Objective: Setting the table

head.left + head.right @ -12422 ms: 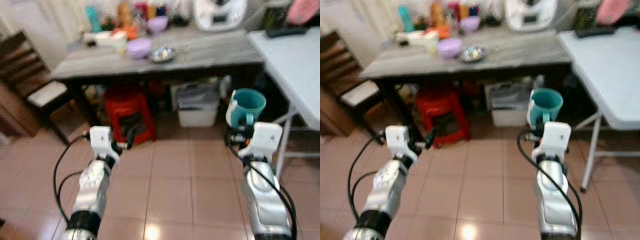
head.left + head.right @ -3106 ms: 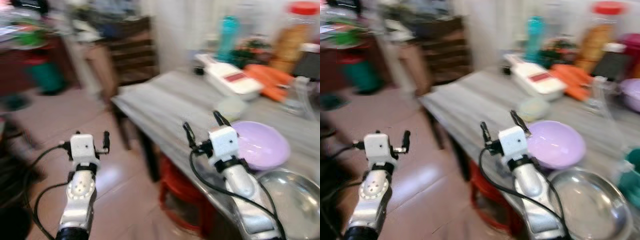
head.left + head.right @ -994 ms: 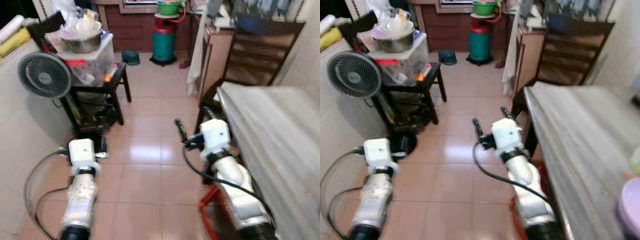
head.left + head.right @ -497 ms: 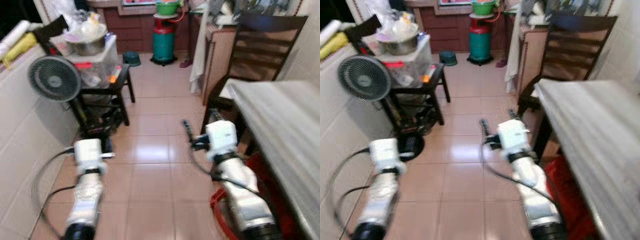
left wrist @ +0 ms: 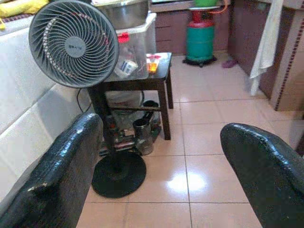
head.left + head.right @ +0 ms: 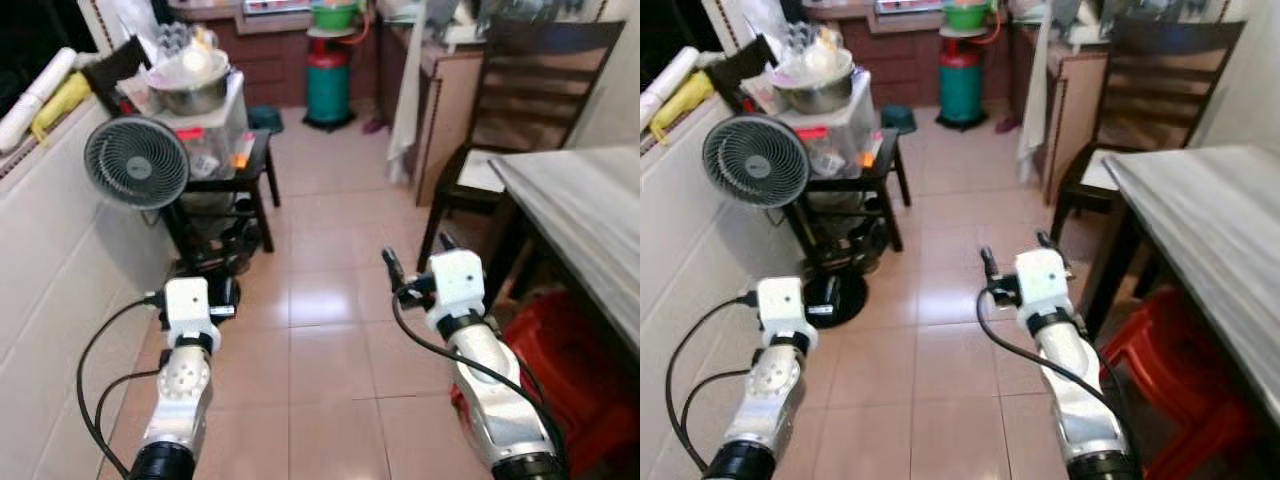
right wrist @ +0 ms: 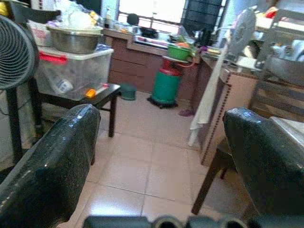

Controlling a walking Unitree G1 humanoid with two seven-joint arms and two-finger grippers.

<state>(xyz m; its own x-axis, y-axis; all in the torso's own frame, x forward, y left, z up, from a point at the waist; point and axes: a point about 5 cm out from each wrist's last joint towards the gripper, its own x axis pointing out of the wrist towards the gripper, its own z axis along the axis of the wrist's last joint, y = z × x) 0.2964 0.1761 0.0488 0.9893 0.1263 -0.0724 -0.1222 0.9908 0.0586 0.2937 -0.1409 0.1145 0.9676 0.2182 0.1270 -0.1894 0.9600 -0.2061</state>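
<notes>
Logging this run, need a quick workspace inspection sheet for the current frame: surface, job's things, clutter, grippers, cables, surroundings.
Surface: grey table at the robot's right, visible part bare.
Job's things: nothing seen.
Clutter: red stool under the table; clear bin with a metal bowl on a black side table.
Grippers: left gripper and right gripper, jaws apart, holding nothing, over the floor.
Cables: black cables looping along both arms.
Surroundings: tiled floor, standing fan, dark chair, green gas cylinder.

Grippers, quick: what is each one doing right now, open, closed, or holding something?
Left gripper: fingers open, holding nothing.
Right gripper: fingers open, holding nothing.
</notes>
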